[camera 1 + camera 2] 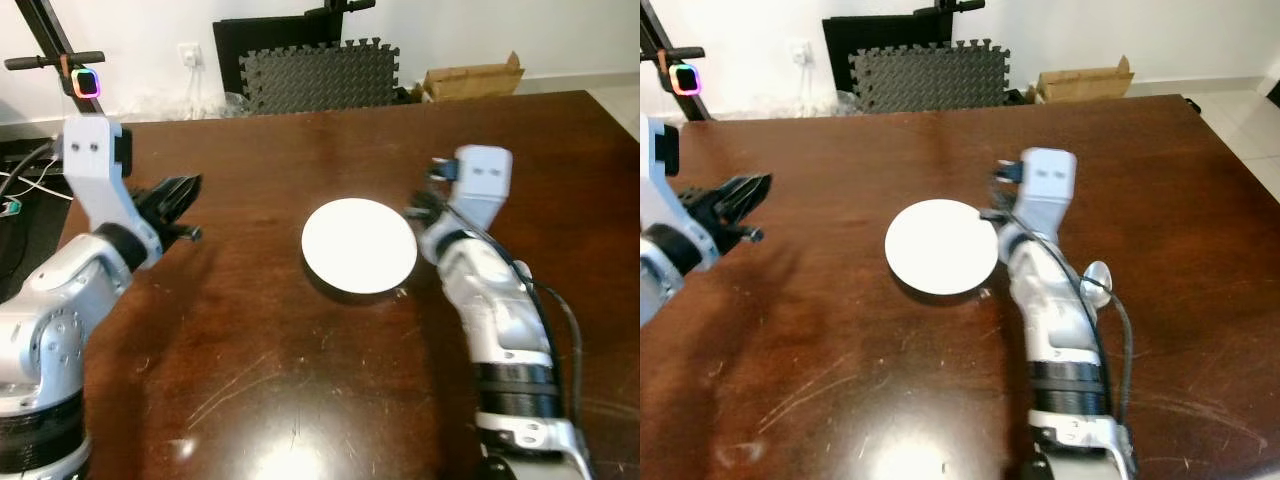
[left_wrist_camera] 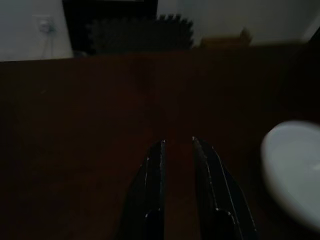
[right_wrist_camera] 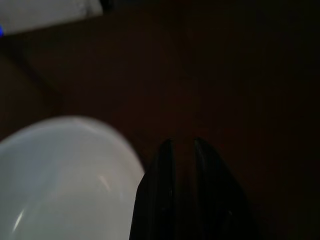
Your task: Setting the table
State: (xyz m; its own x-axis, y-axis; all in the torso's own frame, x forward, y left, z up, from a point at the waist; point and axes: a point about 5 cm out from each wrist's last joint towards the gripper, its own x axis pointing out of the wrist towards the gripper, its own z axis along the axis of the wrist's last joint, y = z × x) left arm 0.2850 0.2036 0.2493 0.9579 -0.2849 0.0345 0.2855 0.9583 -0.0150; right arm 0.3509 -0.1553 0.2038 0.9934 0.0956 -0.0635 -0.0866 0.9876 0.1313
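A round white plate (image 1: pixel 359 245) lies near the middle of the dark brown table (image 1: pixel 300 400). My right gripper (image 3: pixel 183 142) hovers low at the plate's right rim (image 3: pixel 65 175), fingers together and holding nothing. Just right of my right forearm a silver spoon (image 1: pixel 1097 278) rests on the table. My left gripper (image 2: pixel 177 142) is held over bare table well to the left of the plate (image 2: pixel 295 170). Its fingers are nearly together with nothing between them. From the head it appears as a black shape (image 1: pixel 175 205).
Beyond the table's far edge stand grey foam mats (image 1: pixel 320 75), a black panel and a cardboard box (image 1: pixel 470 78) against the white wall. A stand with a glowing light (image 1: pixel 87 83) is at the back left. Cables lie on the floor at left.
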